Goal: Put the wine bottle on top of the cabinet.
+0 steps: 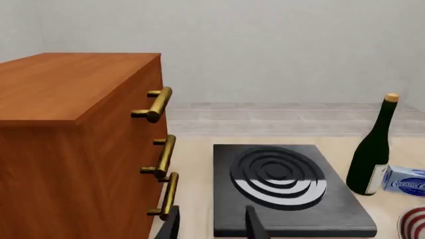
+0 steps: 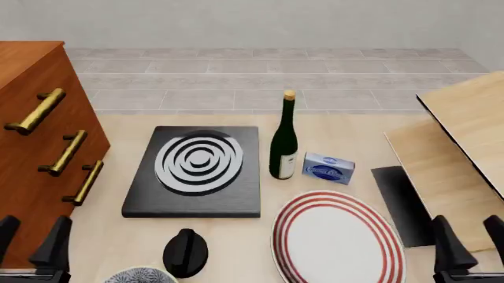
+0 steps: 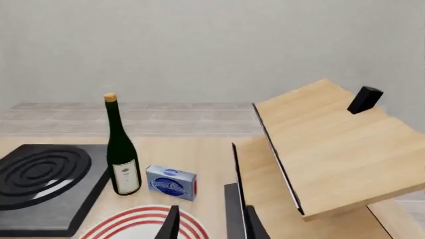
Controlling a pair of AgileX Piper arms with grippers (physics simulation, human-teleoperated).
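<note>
Near the middle of the worktop (image 2: 331, 127) the wine bottle (image 2: 284, 141) stands upright, cork up, long axis vertical, between the black burner plate (image 2: 197, 171) and a small blue box (image 2: 329, 168). I judge it heavy, rigid, slick and breakable, top-heavy if tipped, so I would take it around the wide body above the label. My left claw (image 2: 32, 247) and right claw (image 2: 466, 242) both hang open and empty near me. The cabinet (image 2: 32, 118) stands at far left.
</note>
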